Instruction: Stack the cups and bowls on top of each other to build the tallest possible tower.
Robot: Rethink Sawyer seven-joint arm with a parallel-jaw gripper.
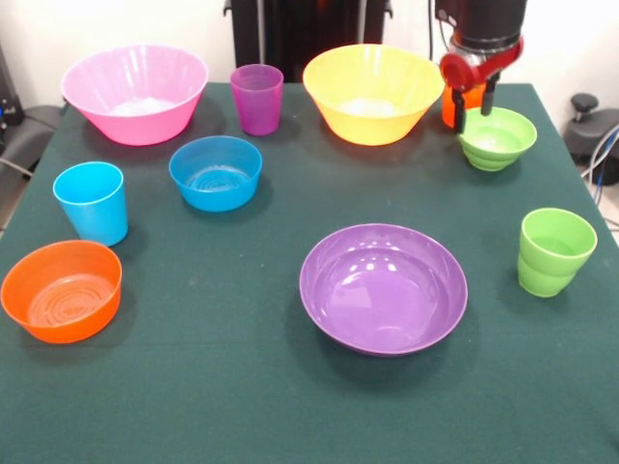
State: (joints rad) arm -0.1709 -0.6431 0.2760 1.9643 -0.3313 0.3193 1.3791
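Observation:
All pieces stand apart on the green table. At the back stand a large pink bowl (135,92), a purple cup (256,99) and a large yellow-orange bowl (372,92). My gripper (475,104) hangs at the back right with its fingers apart, above the far rim of the small green bowl (498,143). The orange cup (449,108) is partly hidden behind it, and I cannot tell if they touch. A small blue bowl (216,172), a blue cup (92,201) and a small orange bowl (61,290) sit at the left. The wide purple bowl (384,288) is in the middle front, the green cup (554,253) at the right.
The green table cloth (242,387) runs to the picture's front edge. Dark equipment and cables (595,135) lie past the table's right edge, and the black pedestal (290,29) rises behind the back edge.

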